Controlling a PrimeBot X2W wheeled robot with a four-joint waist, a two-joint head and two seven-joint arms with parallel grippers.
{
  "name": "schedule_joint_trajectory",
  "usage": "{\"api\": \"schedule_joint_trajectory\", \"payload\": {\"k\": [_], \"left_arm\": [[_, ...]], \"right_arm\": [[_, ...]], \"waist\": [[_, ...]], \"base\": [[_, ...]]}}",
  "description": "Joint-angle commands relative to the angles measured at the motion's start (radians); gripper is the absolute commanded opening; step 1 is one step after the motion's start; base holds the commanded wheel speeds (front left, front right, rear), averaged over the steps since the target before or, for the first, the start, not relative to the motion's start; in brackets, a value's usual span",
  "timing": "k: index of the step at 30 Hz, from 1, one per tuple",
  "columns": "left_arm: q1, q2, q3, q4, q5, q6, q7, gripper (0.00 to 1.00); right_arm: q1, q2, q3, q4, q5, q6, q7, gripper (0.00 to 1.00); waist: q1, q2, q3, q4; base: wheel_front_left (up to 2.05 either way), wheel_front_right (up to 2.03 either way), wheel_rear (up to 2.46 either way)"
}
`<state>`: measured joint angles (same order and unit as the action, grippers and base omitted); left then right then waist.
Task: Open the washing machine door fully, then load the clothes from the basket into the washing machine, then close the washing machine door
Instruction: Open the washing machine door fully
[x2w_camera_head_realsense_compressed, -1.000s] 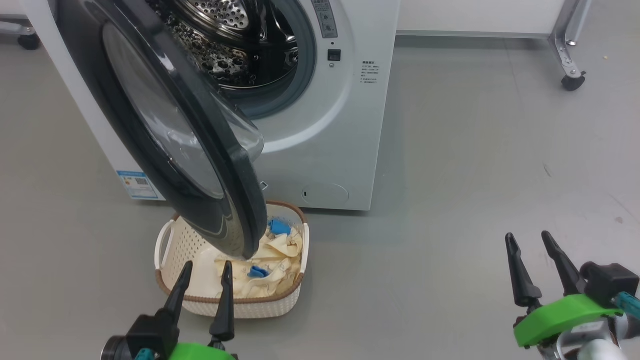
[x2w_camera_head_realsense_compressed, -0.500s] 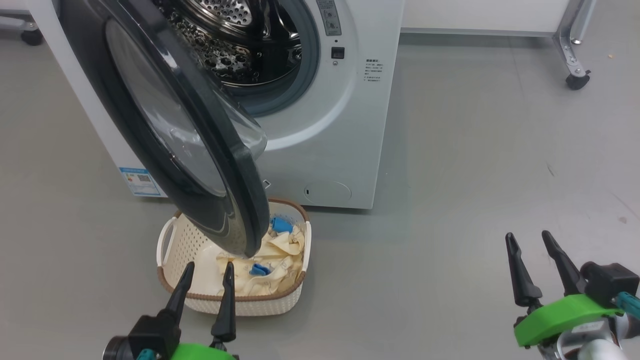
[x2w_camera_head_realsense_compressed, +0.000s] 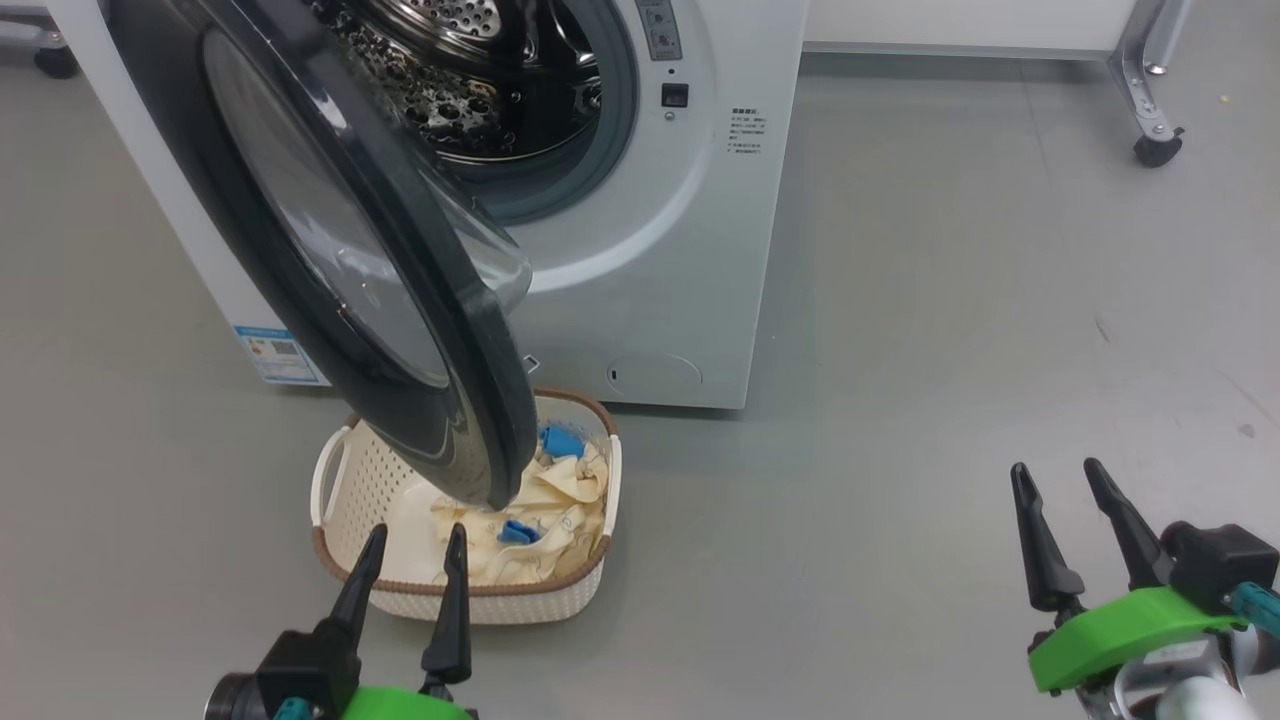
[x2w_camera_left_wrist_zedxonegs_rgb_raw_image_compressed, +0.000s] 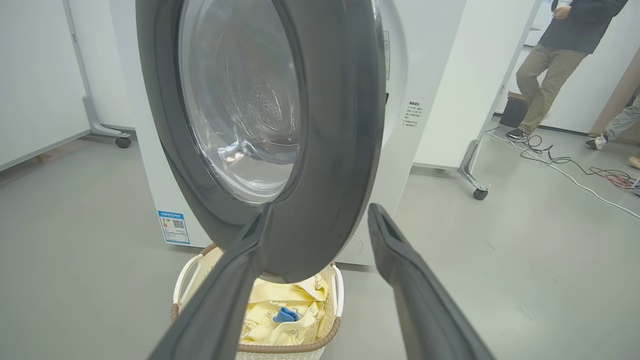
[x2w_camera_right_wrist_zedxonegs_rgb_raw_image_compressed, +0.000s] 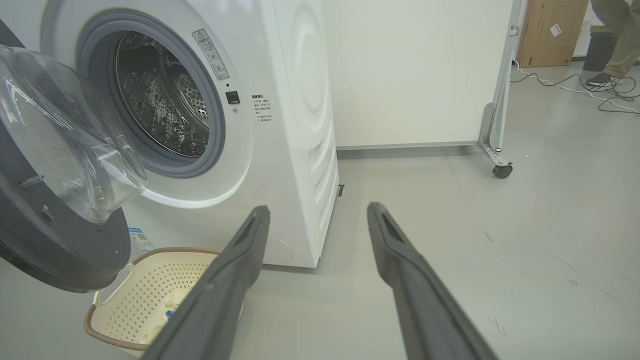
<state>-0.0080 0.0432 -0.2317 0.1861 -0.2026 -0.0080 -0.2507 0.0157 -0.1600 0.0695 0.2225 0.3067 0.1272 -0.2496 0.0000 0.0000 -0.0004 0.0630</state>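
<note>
Looking down from the head view, the left pincer (x2w_camera_head_realsense_compressed: 417, 532) is seen with its two fingers apart and nothing held. The basket (x2w_camera_head_realsense_compressed: 470, 592) sits just past its tips, and the clothes (x2w_camera_head_realsense_compressed: 555, 495) lie inside it. The washing machine door (x2w_camera_head_realsense_compressed: 340, 260) hangs part open above and ahead of this pincer, over part of the basket. The right pincer (x2w_camera_head_realsense_compressed: 1055, 470) is also spread wide and empty, well off to the side of the basket. The washing machine (x2w_camera_head_realsense_compressed: 660, 250) stands far ahead of it, to its left.

From the left wrist view, the door's black rim is seen right in front of the fingers, with the basket below it.

From the right wrist view, the steel drum (x2w_camera_right_wrist_zedxonegs_rgb_raw_image_compressed: 160, 105) is seen ahead and to the left of the fingers.

The door is judged not fully open yet. If the clothes are reached for now, the door could be bumped by the left arm, because it hangs over the basket. The light basket could also be pushed away by the tips.
</note>
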Motion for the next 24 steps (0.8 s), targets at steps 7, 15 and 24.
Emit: {"api": "schedule_joint_trajectory", "payload": {"k": [7, 15, 24], "left_arm": [[-0.025, 0.007, 0.03, -0.034, 0.003, 0.001, -0.011, 1.0], [-0.029, 0.007, 0.032, -0.032, 0.002, 0.0, -0.011, 1.0], [-0.029, 0.007, 0.029, -0.029, -0.001, -0.013, -0.011, 0.0]], "right_arm": [[-0.032, -0.028, 0.012, -0.029, -0.004, 0.003, -0.012, 1.0], [-0.037, -0.028, 0.014, -0.026, -0.003, 0.003, -0.012, 1.0], [-0.04, -0.026, 0.017, -0.026, -0.012, 0.003, -0.012, 1.0]], "waist": [[0.0, 0.0, 0.001, -0.002], [0.0, 0.0, 0.002, -0.004], [0.0, 0.0, 0.003, -0.007]], "base": [[0.0, 0.0, 0.0], [0.0, 0.0, 0.0], [0.0, 0.0, 0.0]]}}
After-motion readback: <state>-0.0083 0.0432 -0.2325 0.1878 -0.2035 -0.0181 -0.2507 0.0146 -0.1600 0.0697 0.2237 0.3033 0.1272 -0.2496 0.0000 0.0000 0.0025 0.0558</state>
